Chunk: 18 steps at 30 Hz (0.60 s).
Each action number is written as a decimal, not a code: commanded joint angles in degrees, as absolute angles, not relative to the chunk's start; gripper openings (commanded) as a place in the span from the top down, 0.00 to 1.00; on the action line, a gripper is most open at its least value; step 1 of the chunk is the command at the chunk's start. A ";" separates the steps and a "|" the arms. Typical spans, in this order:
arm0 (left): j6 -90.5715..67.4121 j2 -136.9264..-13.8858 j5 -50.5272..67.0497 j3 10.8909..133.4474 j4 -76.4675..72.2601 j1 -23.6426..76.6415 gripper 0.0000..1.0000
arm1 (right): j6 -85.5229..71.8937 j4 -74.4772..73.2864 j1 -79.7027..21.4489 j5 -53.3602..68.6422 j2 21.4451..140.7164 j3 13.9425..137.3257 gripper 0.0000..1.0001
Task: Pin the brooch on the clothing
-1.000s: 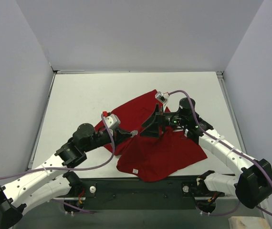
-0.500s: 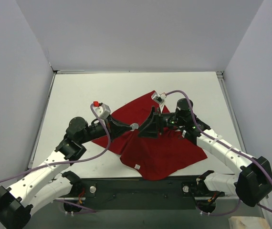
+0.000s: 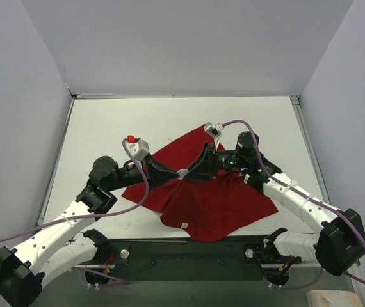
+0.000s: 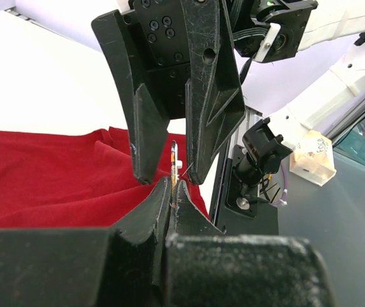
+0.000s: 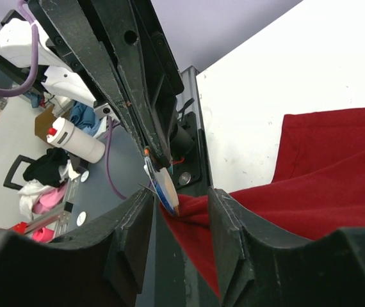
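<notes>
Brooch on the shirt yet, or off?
On: brooch sits edge-on in the shut left gripper, inside the open right gripper, with the shirt caught on its pin.

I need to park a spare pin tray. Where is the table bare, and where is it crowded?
Bare: the far strip of table between the red shirt and the back wall, and the far-left corner beside the left wall. Crowded: mid-table, where the left tool and right tool meet at the brooch above the shirt.
</notes>
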<state>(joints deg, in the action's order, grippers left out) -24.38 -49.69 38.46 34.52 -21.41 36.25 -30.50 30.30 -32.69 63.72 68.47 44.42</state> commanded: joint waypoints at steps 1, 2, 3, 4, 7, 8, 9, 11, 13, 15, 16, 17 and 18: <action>-25.58 -49.39 40.60 35.07 -27.16 36.04 1.00 | -30.85 36.91 -32.69 64.95 68.12 45.53 0.62; -25.66 -49.48 40.69 34.98 -27.33 36.04 1.00 | -31.02 36.91 -32.70 65.04 68.20 45.44 0.64; -25.75 -49.57 40.78 34.98 -27.51 36.04 1.00 | -31.11 37.18 -32.70 65.04 68.29 45.44 0.66; -25.75 -49.66 40.78 35.07 -27.51 36.04 1.00 | -31.20 37.18 -32.87 65.21 68.38 45.61 0.66; -25.84 -50.01 41.22 35.24 -27.69 36.04 1.00 | -31.47 37.44 -33.13 65.13 68.64 45.70 0.67; -25.93 -50.18 41.39 35.33 -27.69 36.04 1.00 | -31.55 37.44 -33.13 65.13 68.82 45.70 0.68; -26.01 -50.36 41.74 35.42 -27.77 36.04 1.00 | -31.64 37.53 -33.22 65.04 68.91 45.79 0.68; -26.10 -50.71 42.18 35.59 -27.77 36.04 1.00 | -31.73 37.44 -33.40 65.04 69.34 46.05 0.70; -26.10 -51.24 42.63 35.77 -27.77 36.04 1.00 | -31.82 37.44 -33.49 64.95 69.70 46.32 0.71; -26.19 -51.33 42.80 35.95 -27.77 36.04 1.00 | -31.82 37.27 -33.66 64.95 70.13 46.58 0.72; -26.19 -51.24 42.80 35.95 -27.86 36.04 1.00 | -31.82 37.09 -33.75 64.69 70.31 46.58 0.74; -26.19 -51.24 42.80 36.03 -27.77 36.04 1.00 | -31.82 36.92 -33.75 64.77 70.57 46.76 0.74; -26.19 -51.24 42.98 36.12 -27.77 36.04 1.00 | -31.82 36.83 -33.84 64.60 70.66 46.76 0.74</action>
<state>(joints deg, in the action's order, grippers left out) -25.15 -51.68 39.57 34.44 -23.14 35.86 -33.01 32.56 -33.17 64.53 70.00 44.45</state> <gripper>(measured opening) 0.025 0.266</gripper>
